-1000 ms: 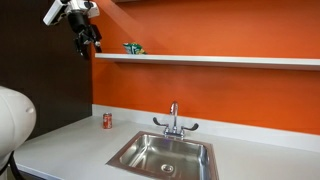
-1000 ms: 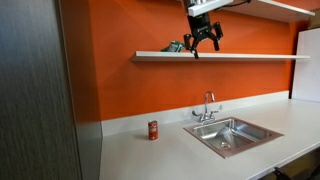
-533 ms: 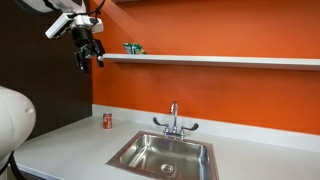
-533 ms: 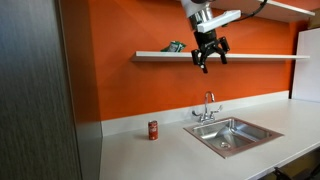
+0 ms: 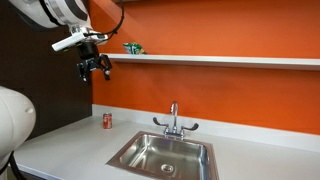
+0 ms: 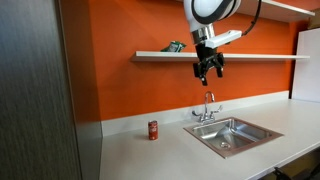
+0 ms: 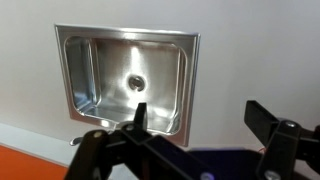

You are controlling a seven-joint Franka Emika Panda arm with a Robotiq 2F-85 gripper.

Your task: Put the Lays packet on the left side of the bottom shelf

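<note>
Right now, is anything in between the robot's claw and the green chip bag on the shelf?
Nothing visible. The Lays packet lies on the bottom shelf near its left end, and the gripper hangs below and beside it in open air, jaws open and empty. Only the orange wall is behind them.

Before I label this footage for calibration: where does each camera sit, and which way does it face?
Exterior view: in front of the counter, facing the orange wall; arm and tool near the bottom shelf.
Exterior view: from the dark panel's side, looking along the counter; the tool hangs above the sink.
Wrist view: looks down on the sink; tool fingers show.
Shared: Lays packet, red can.
</note>
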